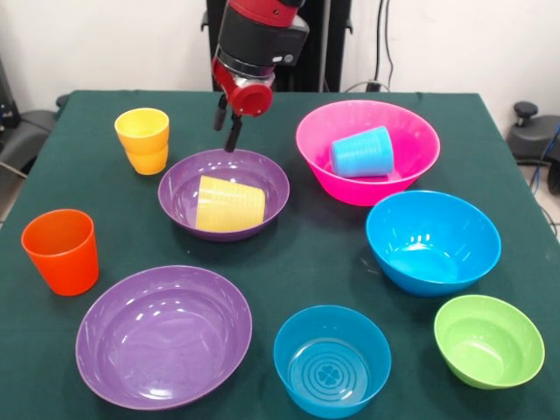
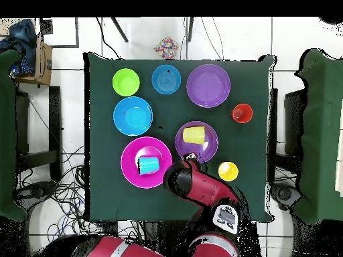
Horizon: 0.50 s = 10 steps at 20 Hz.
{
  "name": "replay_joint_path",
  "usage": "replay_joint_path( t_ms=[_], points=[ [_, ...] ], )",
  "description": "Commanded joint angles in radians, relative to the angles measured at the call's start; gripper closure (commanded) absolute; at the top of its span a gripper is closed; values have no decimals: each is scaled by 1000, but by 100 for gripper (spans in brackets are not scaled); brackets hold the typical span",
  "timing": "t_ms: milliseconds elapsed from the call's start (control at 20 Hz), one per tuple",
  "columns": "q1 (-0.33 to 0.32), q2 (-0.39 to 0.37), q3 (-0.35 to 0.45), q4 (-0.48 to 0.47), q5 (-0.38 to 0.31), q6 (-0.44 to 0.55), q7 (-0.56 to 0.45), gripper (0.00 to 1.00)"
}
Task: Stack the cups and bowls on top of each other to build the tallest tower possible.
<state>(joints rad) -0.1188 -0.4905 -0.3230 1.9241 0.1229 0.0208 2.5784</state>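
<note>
Although two amber-yellow plastic cups (image 1: pixel 143 140) are nested, no tower is built: beside them, a ribbed pale yellow cup (image 1: pixel 229 204) lies in a shallow purple plastic bowl (image 1: pixel 262 171). Above its far rim, the gripper (image 1: pixel 227 122) jaws are seen narrowly parted, empty.

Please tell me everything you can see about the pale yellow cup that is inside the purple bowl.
The pale yellow cup is a small tapered tumbler of matte-looking plastic with fine ribs running round its wall. It lies on its side inside the purple bowl, resting on the bowl's bottom, its wider mouth end pointing to the left in the front view. Nothing else touches it. The robot's hand hangs above the bowl's far rim, apart from the cup.
</note>
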Motion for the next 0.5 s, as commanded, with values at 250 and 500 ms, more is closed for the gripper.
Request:
replay_joint_path(
  t_ms=[250,500],
  points=[
    [3,70,97,51,52,-96,176,0],
    [4,97,102,62,60,-141,181,0]
  ],
)
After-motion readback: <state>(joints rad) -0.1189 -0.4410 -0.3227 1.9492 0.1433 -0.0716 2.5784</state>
